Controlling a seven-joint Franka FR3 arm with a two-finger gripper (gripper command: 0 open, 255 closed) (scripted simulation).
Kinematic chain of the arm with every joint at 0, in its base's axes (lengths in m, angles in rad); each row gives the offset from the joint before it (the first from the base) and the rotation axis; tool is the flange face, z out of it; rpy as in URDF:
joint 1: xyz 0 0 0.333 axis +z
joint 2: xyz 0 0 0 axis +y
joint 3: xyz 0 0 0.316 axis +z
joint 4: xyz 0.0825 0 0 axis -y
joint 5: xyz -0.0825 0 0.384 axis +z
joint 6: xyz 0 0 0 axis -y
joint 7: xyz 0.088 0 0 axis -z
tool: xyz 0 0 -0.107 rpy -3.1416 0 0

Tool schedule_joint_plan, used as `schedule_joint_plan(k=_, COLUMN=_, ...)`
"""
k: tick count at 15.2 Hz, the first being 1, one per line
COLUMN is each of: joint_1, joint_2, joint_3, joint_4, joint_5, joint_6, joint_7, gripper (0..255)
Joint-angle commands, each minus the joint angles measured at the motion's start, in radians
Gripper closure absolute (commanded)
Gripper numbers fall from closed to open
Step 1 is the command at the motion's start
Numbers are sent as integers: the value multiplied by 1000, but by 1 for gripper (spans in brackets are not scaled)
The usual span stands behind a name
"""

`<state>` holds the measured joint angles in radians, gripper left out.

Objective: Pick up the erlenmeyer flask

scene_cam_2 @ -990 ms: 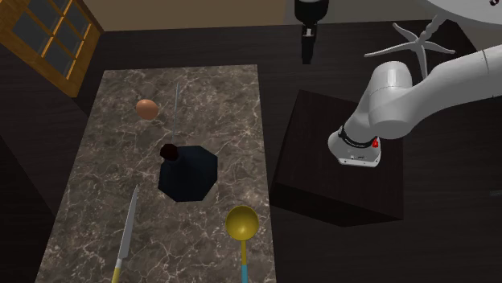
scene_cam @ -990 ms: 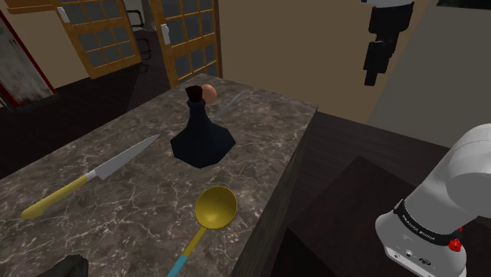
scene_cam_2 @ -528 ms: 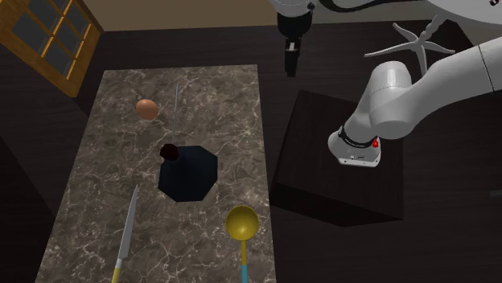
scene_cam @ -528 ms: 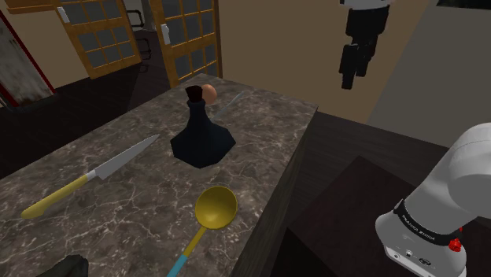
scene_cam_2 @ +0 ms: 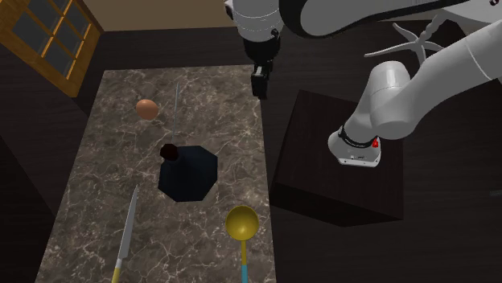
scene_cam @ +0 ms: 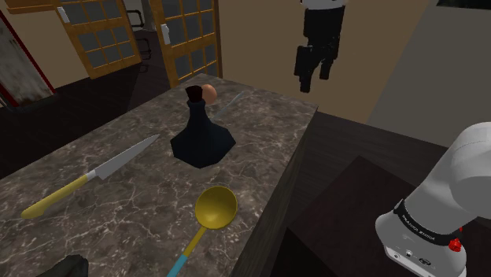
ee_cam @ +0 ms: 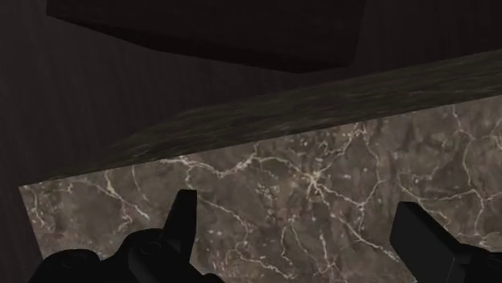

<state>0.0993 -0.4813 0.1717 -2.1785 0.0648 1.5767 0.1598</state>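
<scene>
The erlenmeyer flask (scene_cam: pixel 201 138) (scene_cam_2: pixel 187 172) is dark, almost black, with a wide base and a narrow neck. It stands upright in the middle of the marble counter (scene_cam: pixel 134 197) (scene_cam_2: pixel 109 173). My black gripper (scene_cam: pixel 312 80) (scene_cam_2: pixel 259 83) hangs high in the air over the counter's edge nearest the stand, well apart from the flask. Its fingers are open with nothing between them. In the wrist view the gripper (ee_cam: pixel 298 241) looks down on the bare marble counter (ee_cam: pixel 322 185) near its edge.
An egg (scene_cam: pixel 210 93) (scene_cam_2: pixel 146 108) lies just behind the flask, beside a thin rod (scene_cam_2: pixel 175 100). A yellow-handled knife (scene_cam: pixel 94 173) (scene_cam_2: pixel 126 235) and a yellow ladle (scene_cam: pixel 215 208) (scene_cam_2: pixel 241 225) lie on the near half. The dark stand (scene_cam_2: pixel 338 165) sits beside the counter.
The gripper has swung toward the shoulder view's left and come lower, from beyond the counter to above its edge. Nothing on the counter has moved.
</scene>
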Motion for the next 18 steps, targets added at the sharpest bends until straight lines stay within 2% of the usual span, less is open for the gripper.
schedule_joint_plan(k=1, joint_1=9, joint_2=49, joint_3=30, joint_4=45, joint_5=13, joint_6=17, joint_7=44, gripper=0)
schedule_joint_plan(k=10, joint_1=44, joint_2=313, joint_3=156, joint_4=301, joint_5=3, joint_6=71, joint_7=239, gripper=0)
schedule_joint_plan(k=18, joint_1=111, joint_2=601, joint_3=240, joint_4=631, joint_5=-96, joint_6=54, joint_7=420, gripper=0)
